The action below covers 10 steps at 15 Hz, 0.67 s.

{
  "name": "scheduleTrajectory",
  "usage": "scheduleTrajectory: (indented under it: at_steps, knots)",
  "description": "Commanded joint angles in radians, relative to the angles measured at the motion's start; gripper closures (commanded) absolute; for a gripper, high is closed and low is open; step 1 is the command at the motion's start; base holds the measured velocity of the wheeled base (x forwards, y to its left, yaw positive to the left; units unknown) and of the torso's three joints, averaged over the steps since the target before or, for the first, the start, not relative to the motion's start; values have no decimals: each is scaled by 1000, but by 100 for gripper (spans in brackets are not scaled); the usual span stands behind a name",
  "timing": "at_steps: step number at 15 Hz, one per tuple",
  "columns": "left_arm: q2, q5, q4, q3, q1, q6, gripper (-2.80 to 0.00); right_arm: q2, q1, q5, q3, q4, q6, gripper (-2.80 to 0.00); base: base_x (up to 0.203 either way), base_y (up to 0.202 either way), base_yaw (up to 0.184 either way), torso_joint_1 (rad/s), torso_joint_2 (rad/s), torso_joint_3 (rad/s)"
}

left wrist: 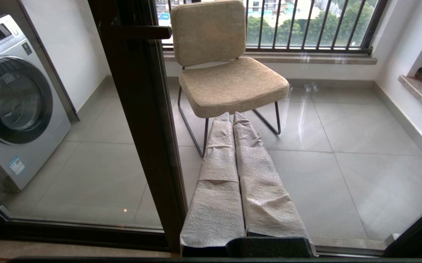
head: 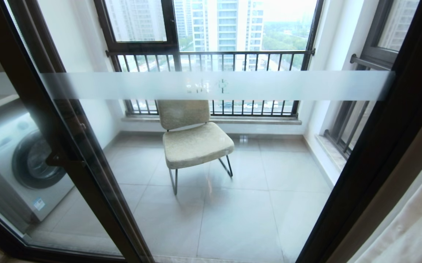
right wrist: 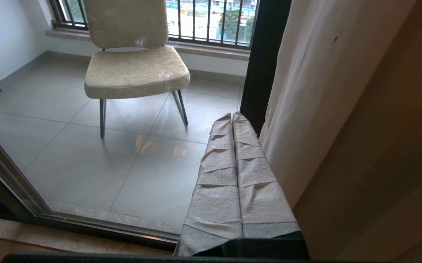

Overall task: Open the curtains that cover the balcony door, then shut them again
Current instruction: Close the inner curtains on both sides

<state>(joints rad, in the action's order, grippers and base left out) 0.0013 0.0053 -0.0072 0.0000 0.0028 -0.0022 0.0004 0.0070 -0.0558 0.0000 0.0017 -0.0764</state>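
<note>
Right wrist view settles the one relation that matters: the curtains (right wrist: 342,95) hang just beside the right gripper (right wrist: 233,118), on its outer side, with the thin white sheer nearest and the thick cream-beige layer beyond it. The padded jaws are clenched together, flat against each other, grasping nothing. They point forward at the glass, while the drapes run top to bottom, floor-length, so their long axis stands upright and crosses the jaws' line rather than following it. Whether the sheer actually brushes the gripper's side I cannot tell; it is very close.

From the head view, the curtains (head: 415,219) are gathered at the right edge of the balcony door (head: 375,146), past its dark right-hand frame, and the glass panels with their frosted band stand uncovered. The chair (head: 192,140) and washing machine (head: 21,160) on the balcony are in plain sight through them. As things lie, the drapes look drawn back already, so I judge the closing pull across to the left is what remains.

The left gripper (left wrist: 233,117) is also clenched and empty, aimed at the glass just beside the door's middle upright, well apart from any fabric. The right arm is clearly the nearer one: its jaws would need to release, turn outward to the hanging edge and close on a vertical fold.
</note>
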Motion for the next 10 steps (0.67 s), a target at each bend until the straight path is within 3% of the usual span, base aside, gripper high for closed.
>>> scheduleTrajectory:
  at_steps: [1, 4, 7, 10]
  knots:
    - [0, 1, 0, 0, 0, -1, 0, 0, -1, -1, 0, 0, -2, 0, 0, 0, 0, 0, 0, 0]
    - [0, 1, 0, 0, 0, -1, 0, 0, -1, 2, 0, -2, -14, 0, 0, 0, 0, 0, 0, 0]
    - [0, 1, 0, 0, 0, -1, 0, 0, -1, 0, 0, -2, -100, 0, 0, 0, 0, 0, 0, 0]
    - [0, 1, 0, 0, 0, -1, 0, 19, -1, -5, -7, -88, -106, 0, 0, 0, 0, 0, 0, 0]
